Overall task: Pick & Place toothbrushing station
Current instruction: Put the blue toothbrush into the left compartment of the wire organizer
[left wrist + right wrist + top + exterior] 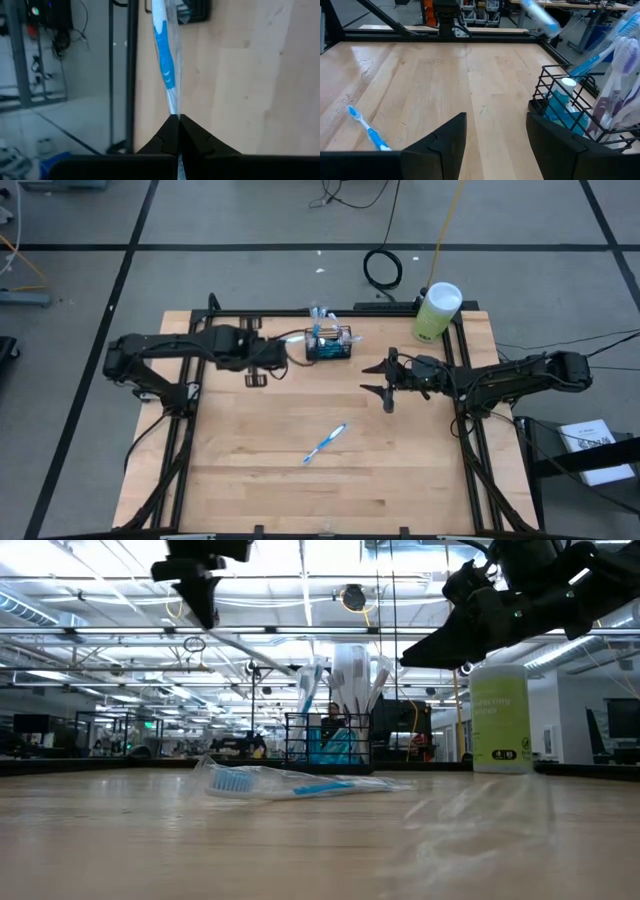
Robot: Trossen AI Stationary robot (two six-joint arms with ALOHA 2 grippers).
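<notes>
The toothbrushing station [330, 345] stands near the surface's [260, 480] far edge. Beside it, the left end effector [260, 348] pinches a wrapped toothbrush [165, 60]. The right end effector [385, 378] hovers nearby, fingers spread.

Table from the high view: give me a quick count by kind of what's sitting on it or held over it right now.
Wire-mesh basket: 1
Wrapped toothbrush lying loose on the table: 1
Wrapped toothbrush held in the left gripper beside the basket: 1
Pale-green cylinder with white lid: 1
Total: 4. More wrapped items stand inside the basket; their number can't be told.
</notes>
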